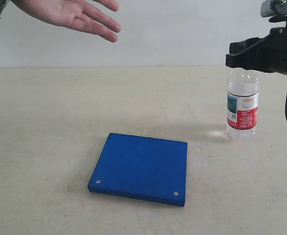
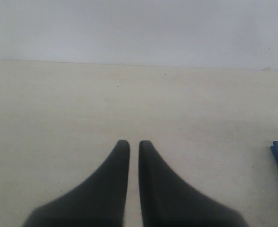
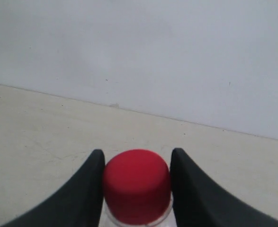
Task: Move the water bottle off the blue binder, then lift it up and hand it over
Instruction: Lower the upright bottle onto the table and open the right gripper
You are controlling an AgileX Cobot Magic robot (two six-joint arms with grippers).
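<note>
While the right hand [image 3: 137,160] is clamped on its red cap [image 3: 136,184], the water bottle [image 1: 242,105] stands upright on the table [image 1: 45,147], right of the blue binder [image 1: 141,167] and apart from it. The left hand [image 2: 134,144] has its fingers nearly together, holding nothing. A person's open palm [image 1: 75,12] hangs at the far left, well apart from the bottle.

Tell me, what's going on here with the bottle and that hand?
The robot's right gripper is clamped on the red cap of the water bottle, which is upright and apart from the blue binder lying on the table. A person's open hand is held out at the exterior view's upper left. The left gripper is shut, holding nothing.
</note>
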